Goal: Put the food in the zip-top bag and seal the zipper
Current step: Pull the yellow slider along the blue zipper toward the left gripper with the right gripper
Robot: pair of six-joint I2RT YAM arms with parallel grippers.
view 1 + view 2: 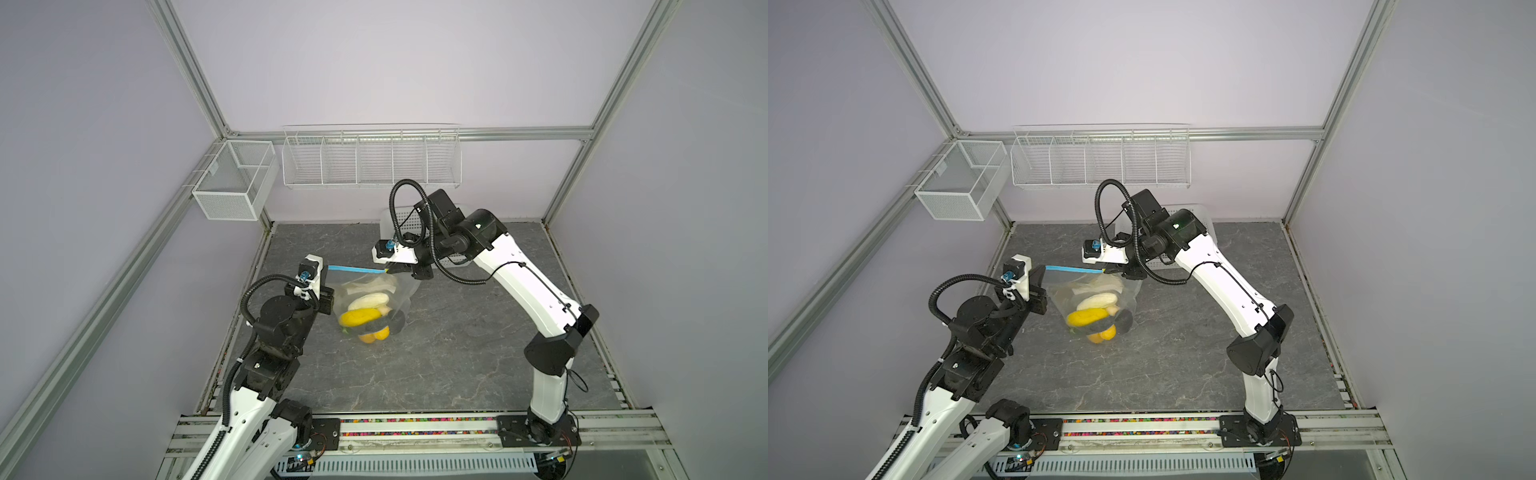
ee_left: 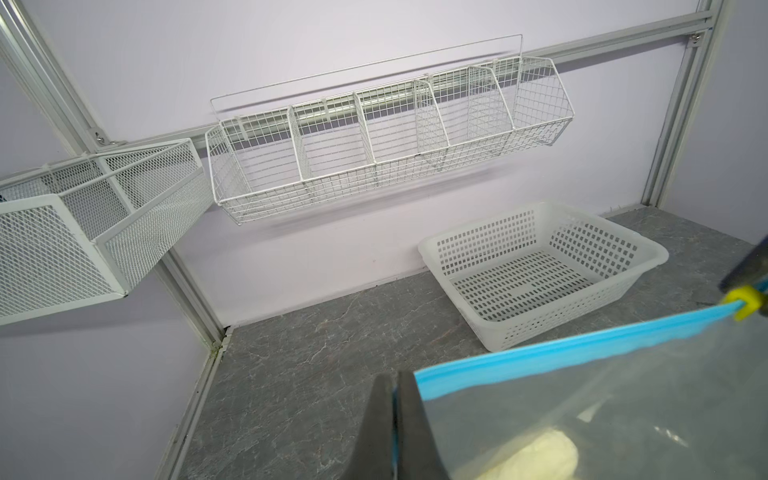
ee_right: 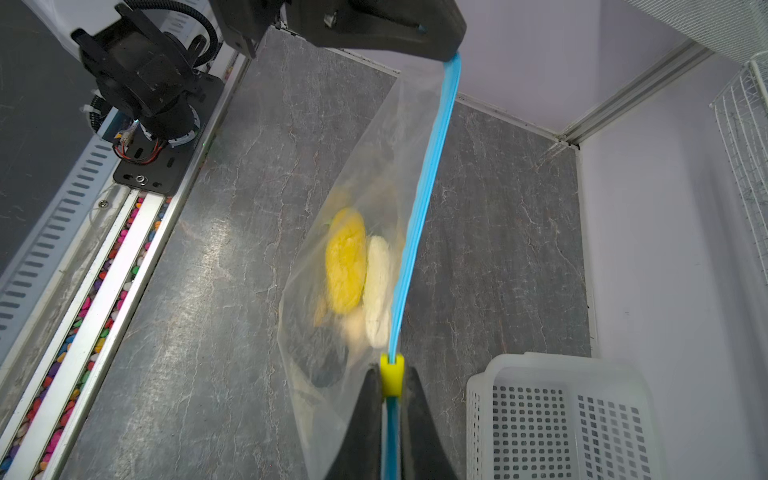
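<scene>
The food (image 1: 361,318) is inside the zip-top bag (image 1: 401,291), which hangs over the bench (image 1: 457,353). The left fingers (image 2: 411,415) pinch one end of the zipper (image 1: 357,270). The right fingers (image 3: 368,415) pinch the other end, by the yellow slider (image 3: 391,372). It looks almost zipped shut.

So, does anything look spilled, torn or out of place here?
Nothing stands out. The food sits inside the zip-top bag, which the left fingers and right fingers hold by the ends of its blue zipper. No spill or tear shows.
</scene>
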